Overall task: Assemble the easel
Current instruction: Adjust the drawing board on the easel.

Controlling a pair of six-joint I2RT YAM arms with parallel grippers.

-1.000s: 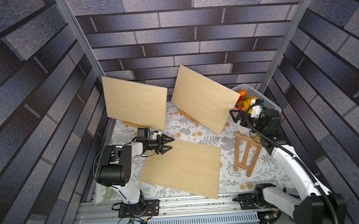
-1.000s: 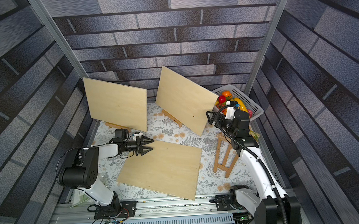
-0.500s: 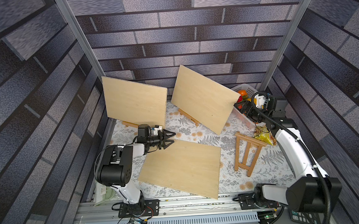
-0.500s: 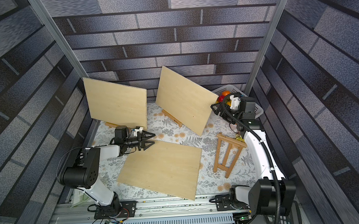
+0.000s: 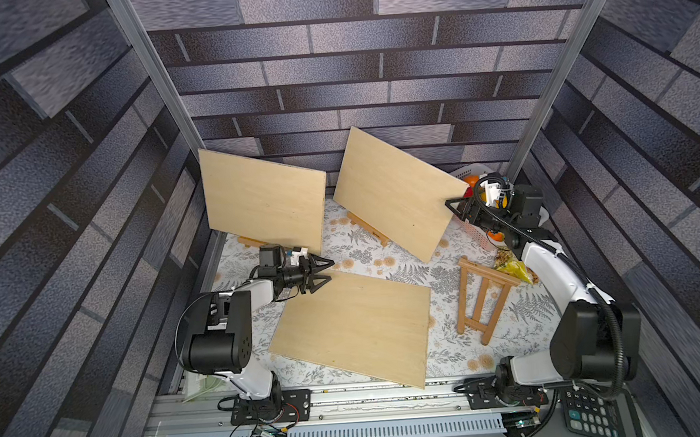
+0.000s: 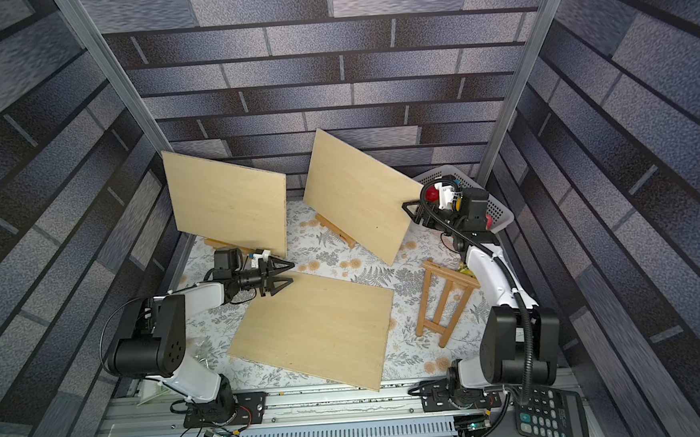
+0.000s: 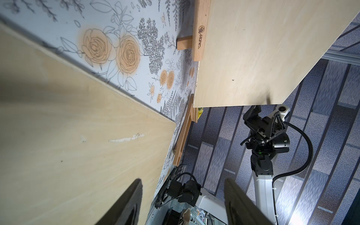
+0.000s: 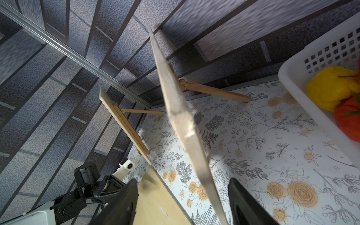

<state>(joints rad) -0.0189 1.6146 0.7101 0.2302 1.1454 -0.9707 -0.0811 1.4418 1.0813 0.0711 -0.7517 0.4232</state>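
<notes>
Right gripper (image 8: 183,182) has swung to the propped pale plywood board (image 5: 396,191), jaws parted astride its corner; left gripper (image 5: 330,270) gapes empty.

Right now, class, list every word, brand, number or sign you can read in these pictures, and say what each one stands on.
"Mone", as best it reads, with the last letters unsure, next to a small logo: burned into the wooden easel ledge, seen in the left wrist view.
Key markings on the calculator: too small to read in both top views.
No other text can be read.
</notes>
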